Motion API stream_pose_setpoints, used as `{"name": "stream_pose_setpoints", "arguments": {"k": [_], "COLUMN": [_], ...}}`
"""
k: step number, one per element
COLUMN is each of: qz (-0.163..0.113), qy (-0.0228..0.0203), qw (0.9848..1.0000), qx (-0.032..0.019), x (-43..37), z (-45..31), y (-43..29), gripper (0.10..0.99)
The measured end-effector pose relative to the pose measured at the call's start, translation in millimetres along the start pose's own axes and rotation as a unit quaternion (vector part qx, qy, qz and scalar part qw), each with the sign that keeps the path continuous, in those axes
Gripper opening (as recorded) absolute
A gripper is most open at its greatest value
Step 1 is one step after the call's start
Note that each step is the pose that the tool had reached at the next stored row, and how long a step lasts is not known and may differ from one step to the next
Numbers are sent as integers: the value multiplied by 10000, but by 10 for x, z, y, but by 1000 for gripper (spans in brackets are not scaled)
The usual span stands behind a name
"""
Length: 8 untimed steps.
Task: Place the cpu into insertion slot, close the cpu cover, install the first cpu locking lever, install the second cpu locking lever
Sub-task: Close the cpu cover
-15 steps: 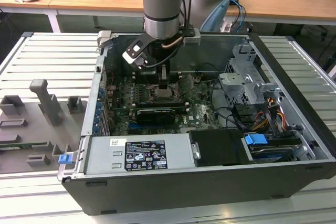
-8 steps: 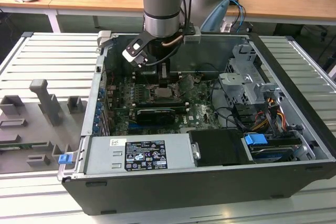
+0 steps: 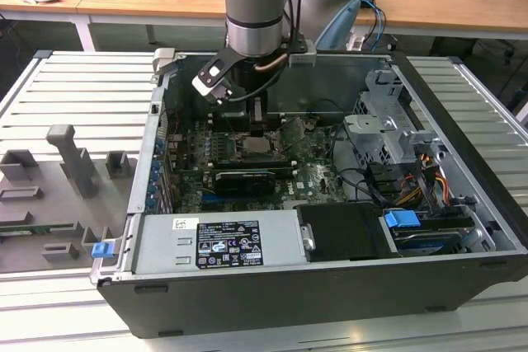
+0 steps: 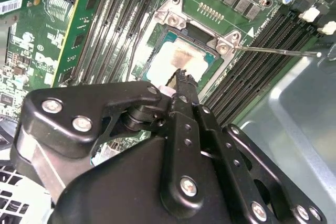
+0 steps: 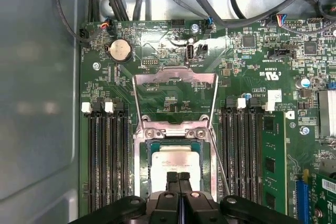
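Your gripper (image 3: 257, 124) is pinched shut and empty at 12 o'clock of the cpu (image 3: 257, 144) in the exterior view; chip lies in the insertion slot (image 5: 140, 171), cpu cover (image 5: 176, 76) open; you'd best swing that cover down slowly.

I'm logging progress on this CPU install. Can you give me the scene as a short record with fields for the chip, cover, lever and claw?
cpu: lies flat in the insertion slot, pale face up
cpu cover: open, tipped back off the slot over the motherboard
locking lever: thin rod standing free beside the slot, not latched
claw: shut, holding nothing, tips over the cpu; cannot tell if they touch it
stage: cpu placed, cover not yet closed
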<state>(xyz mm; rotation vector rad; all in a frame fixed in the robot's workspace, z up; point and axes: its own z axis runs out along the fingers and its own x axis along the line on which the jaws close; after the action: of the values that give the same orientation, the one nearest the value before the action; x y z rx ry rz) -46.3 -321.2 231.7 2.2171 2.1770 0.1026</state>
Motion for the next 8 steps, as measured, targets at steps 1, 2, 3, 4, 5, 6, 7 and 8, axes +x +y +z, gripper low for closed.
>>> {"name": "stream_pose_setpoints", "arguments": {"k": [1,2,3,4,5,6,7,8], "qz": [3,4,4,6,7,9,12,13], "qy": [3,3,3,3,2,2,2,1], "qw": [10000,10000,10000,10000,10000,10000,10000,10000], "qx": [29,29,29,30,36,41,44,46], "x": [-14,-21,-24,-29,-30,-30,-30,-30], "z": [5,5,7,7,9,10,10,1], "y": [68,81,90,105,135,147,151,152], "gripper": [106,106,106,106,106,106,106,106]}}
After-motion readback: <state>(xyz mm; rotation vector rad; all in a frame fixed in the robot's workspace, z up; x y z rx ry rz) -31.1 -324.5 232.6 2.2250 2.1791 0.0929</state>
